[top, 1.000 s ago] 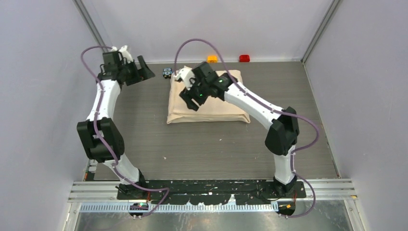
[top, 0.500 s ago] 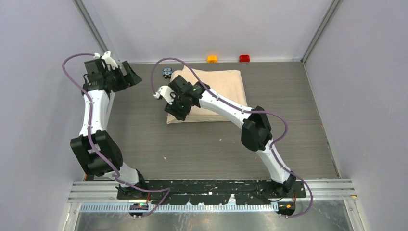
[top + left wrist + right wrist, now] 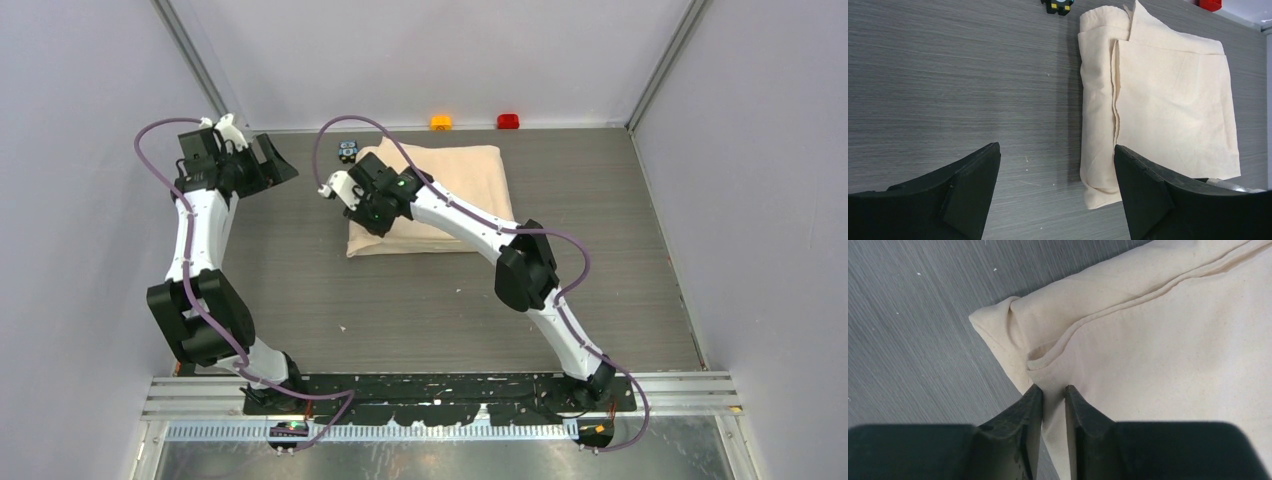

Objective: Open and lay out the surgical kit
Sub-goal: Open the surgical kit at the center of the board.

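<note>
A grey wood-grain table (image 3: 400,300) is sitting between pale walls (image 3: 420,60), with the folded beige cloth wrap (image 3: 470,170) lying toward 12 o'clock. The right gripper (image 3: 1053,392), having swung from the wrap's middle to its 8 o'clock corner, is pinching a fold. The left gripper (image 3: 1056,150) is hanging spread wide at 10 o'clock. Showing are one wrap, one orange block (image 3: 441,122), one red block (image 3: 508,121) and one black-and-blue block (image 3: 347,151).
</note>
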`<state>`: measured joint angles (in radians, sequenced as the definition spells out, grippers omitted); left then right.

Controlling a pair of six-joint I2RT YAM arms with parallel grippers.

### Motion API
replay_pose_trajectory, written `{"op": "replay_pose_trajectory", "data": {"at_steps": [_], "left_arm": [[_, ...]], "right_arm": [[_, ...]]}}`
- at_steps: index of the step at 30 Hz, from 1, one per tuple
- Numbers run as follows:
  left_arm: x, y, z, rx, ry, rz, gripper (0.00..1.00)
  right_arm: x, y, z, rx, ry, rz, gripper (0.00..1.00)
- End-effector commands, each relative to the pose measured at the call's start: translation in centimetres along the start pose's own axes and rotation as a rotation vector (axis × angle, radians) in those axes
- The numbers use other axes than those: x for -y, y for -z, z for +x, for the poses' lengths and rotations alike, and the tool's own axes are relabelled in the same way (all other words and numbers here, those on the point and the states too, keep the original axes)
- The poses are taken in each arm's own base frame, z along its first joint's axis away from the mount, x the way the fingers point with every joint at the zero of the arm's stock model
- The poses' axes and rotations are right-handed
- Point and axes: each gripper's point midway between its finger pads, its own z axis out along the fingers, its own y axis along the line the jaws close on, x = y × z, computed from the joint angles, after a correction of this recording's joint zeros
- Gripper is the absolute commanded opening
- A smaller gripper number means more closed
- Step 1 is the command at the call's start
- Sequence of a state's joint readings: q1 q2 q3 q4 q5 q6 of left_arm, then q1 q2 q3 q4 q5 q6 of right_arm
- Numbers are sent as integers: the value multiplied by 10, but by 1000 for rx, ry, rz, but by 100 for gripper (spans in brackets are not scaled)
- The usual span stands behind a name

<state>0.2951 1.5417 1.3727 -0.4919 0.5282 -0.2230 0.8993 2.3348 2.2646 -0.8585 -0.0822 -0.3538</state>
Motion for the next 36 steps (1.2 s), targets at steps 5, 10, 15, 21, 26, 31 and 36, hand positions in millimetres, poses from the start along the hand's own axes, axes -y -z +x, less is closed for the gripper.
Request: {"op": "replay_pose_trajectory", "data": {"at_steps": [5,10,15,21,26,31,36], "left_arm": [[10,15,-12,46,-49,36,85],[27,21,-22,42,-142,123,84],[50,21,-30,42,-178,267,80],[75,16,-27,44,-247,377,78],[105,-9,4,-16,-388,411,78],[157,-40,49,-105,-582,455,80],[228,-68,95,-190,-778,540,82]], "right_arm": [[28,23,-30,86,-49,141,4],[77,88,-29,129,-152,308,0],[168,215,25,205,-357,563,1],[222,370,203,146,-639,930,11],[199,429,347,-44,-787,1179,35],[178,420,401,-113,-870,1179,82],[171,387,386,-13,-914,1008,86]]}}
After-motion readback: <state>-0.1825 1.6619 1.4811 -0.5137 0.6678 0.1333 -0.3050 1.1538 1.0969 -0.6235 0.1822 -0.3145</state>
